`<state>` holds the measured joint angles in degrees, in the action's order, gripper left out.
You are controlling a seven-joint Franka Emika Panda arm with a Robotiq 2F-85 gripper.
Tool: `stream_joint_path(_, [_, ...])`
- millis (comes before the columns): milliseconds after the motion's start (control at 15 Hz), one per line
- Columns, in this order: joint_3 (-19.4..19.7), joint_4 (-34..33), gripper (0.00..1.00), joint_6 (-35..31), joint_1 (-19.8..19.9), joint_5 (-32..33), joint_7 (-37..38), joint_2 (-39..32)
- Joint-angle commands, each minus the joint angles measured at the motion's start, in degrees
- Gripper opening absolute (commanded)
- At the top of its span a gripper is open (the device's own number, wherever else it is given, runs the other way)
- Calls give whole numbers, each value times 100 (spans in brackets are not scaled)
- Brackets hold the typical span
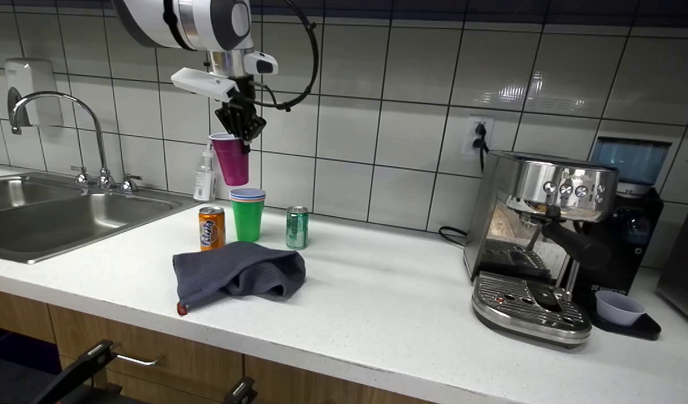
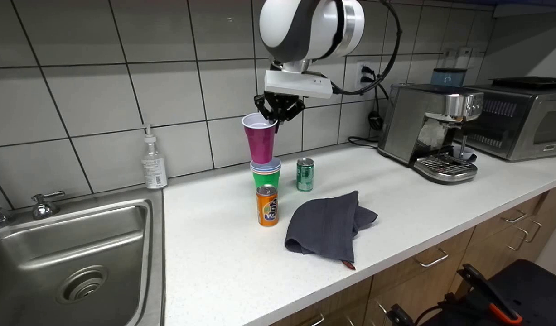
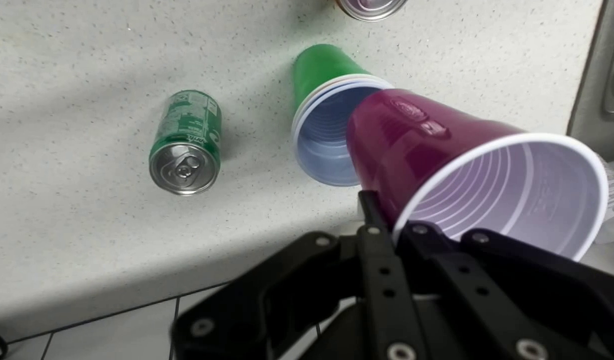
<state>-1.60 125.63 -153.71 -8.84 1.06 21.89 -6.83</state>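
The gripper pinches the magenta plastic cup by its rim, the cup slightly tilted just beneath it; the nested green cup stack stands lower, under the gripper; slow, level motion would likely keep the one-sided pinch from swivelling.

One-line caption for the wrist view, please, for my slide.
The gripper pinches a magenta cup by its rim, partly hiding stacked cups; a green can stands apart.
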Motion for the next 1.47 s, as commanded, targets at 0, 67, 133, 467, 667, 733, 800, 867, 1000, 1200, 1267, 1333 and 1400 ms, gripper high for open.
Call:
stream_joint_path(0, [-35, -105, 1, 114, 94, 52, -108, -17])
stream_joint_path(67, [-32, -102, 1, 99, 94, 69, -104, -21])
stream_joint_path(133, [-25, -100, 1, 89, 93, 91, -89, -23])
stream_joint_path(467, [-7, -97, 1, 77, 114, 103, -80, -37])
stream_joint_path(667, [6, -98, 1, 58, 132, 101, -78, -71])
stream_joint_path(733, [11, -100, 1, 44, 132, 98, -65, -86])
stream_joint_path(800, [16, -103, 1, 28, 132, 99, -68, -103])
stream_joint_path(867, [25, -109, 1, 19, 131, 103, -65, -120])
stream_joint_path(1000, [38, -127, 1, 0, 132, 85, -69, -173])
stream_joint_path(1200, [54, -160, 1, 1, 133, 63, -83, -221])
stream_joint_path(1267, [62, -176, 1, -1, 127, 80, -67, -239])
stream_joint_path(1333, [67, -200, 1, 4, 126, 81, -63, -265])
stream_joint_path(1400, [70, -226, 1, 8, 125, 77, -61, -293])
